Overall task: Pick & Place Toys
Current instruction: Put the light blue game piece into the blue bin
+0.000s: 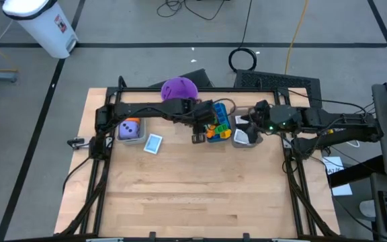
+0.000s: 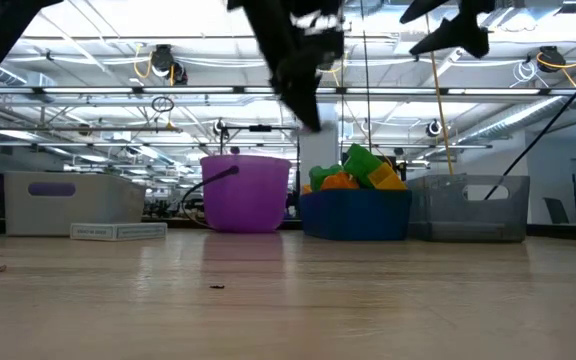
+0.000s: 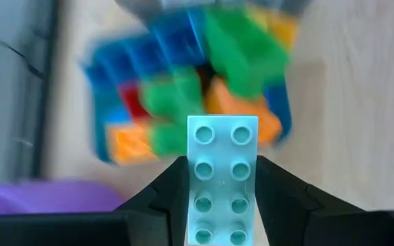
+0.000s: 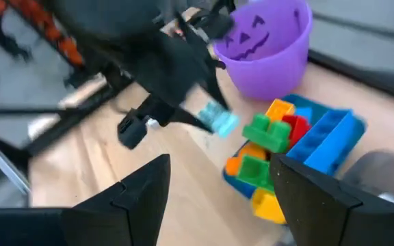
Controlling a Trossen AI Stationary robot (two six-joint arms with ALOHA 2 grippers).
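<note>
One pale turquoise brick point(image 3: 221, 179) is clamped lengthwise between the left gripper's point(image 3: 221, 205) narrowed fingers, raised above the heaped blue bin point(image 2: 356, 214) of bricks beside the purple bucket point(image 1: 179, 88). Step in hand: carry after the pick. Next move, as I judge it, calls for a handover to the right gripper. Right gripper point(image 4: 219, 198) waits partly open and empty, near the same bin.

Grey floor point(image 1: 133, 27) crossed by dark lines, cables point(image 1: 244, 59) lying loose. Overhead, bright ceiling lights point(image 2: 118, 20) among pipes.
</note>
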